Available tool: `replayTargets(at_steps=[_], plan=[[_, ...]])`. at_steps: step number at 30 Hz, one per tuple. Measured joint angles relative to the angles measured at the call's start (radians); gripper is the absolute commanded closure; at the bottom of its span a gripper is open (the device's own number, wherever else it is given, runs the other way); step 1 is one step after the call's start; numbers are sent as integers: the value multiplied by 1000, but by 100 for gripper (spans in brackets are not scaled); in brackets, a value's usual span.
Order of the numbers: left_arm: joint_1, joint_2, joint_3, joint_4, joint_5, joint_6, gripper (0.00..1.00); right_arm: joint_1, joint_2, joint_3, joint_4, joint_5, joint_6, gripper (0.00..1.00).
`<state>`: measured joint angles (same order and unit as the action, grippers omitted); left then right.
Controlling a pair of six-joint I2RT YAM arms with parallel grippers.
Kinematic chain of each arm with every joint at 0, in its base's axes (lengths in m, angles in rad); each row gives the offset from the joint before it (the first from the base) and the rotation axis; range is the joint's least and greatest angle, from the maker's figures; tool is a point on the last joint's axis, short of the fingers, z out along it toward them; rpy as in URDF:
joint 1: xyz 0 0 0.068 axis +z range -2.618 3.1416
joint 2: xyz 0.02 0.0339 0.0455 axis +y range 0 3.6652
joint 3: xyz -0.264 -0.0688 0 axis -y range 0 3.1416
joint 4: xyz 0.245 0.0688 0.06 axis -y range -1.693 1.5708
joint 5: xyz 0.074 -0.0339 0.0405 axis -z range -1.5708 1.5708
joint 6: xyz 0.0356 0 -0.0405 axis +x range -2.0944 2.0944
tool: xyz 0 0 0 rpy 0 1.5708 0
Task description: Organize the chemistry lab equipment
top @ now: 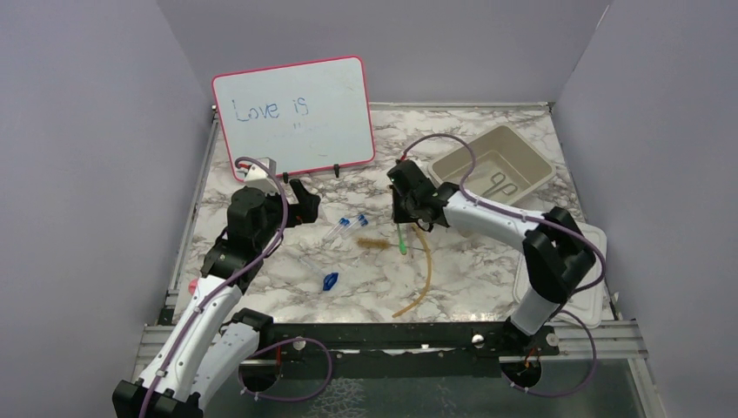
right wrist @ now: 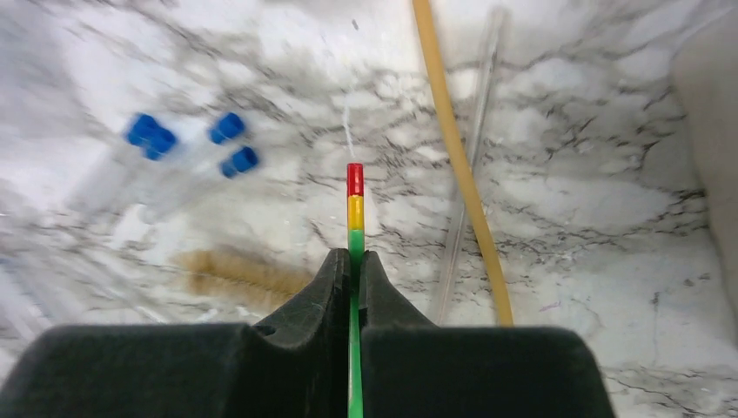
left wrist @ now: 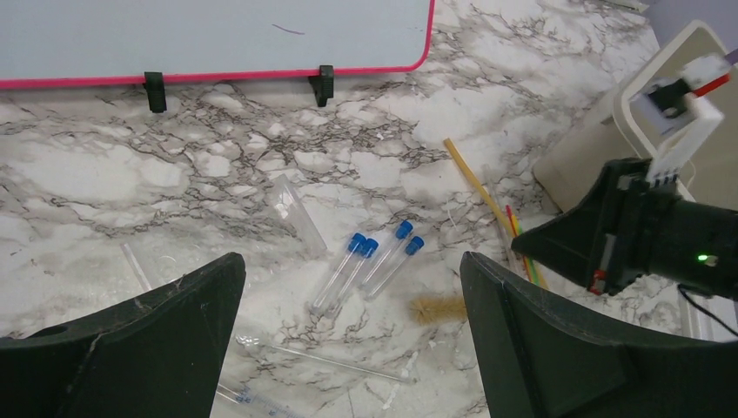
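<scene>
The marble table (top: 487, 261) fills the middle of the top view. A pink-framed whiteboard (top: 294, 113) stands propped at its upper left, with "Love is" written on it in blue. At the upper right sits the beige tub (top: 522, 144), and its lid (top: 596, 296) lies flat at the right edge, under the right arm's elbow.

The left gripper (top: 300, 205) hangs just below the whiteboard. Its fingers are spread wide with nothing between them, and it looks down on the tubes. The right gripper (top: 402, 218) sits at the centre of the frame, just left of the tub, with its fingers pinched together on the green-tipped stick (right wrist: 355, 205). The stick's red, yellow and green banded end pokes out past the fingertips, and I cannot tell whether either end touches the marble.

The long amber hose (top: 426, 270) curves from beside the right gripper down towards the lower centre. Four clear tubes with blue caps (top: 348, 226) lie side by side between the two grippers. A small tan brush (top: 374, 244) lies just to their lower right. The thin wire tongs (top: 500, 183) rest inside the tub. The small blue piece (top: 331, 281) lies alone on the marble, below the tubes.
</scene>
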<state>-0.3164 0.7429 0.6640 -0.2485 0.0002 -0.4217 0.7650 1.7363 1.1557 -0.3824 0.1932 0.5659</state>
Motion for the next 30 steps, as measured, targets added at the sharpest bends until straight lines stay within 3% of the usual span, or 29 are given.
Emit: replayTargets(at_steps=[7, 12, 14, 20, 30], plan=[[0, -8, 0, 0, 0, 0, 4, -59, -166, 122, -14, 42, -13, 98], [0, -11, 0, 0, 0, 0, 3, -174, -254, 149, -24, 91, -14, 99], [0, -14, 0, 0, 0, 0, 3, -275, -283, 152, -31, 110, -4, 99], [0, -16, 0, 0, 0, 0, 3, -493, -297, 150, -48, 163, 42, 99], [0, -15, 0, 0, 0, 0, 3, -629, -224, 77, -42, 215, 241, 99]])
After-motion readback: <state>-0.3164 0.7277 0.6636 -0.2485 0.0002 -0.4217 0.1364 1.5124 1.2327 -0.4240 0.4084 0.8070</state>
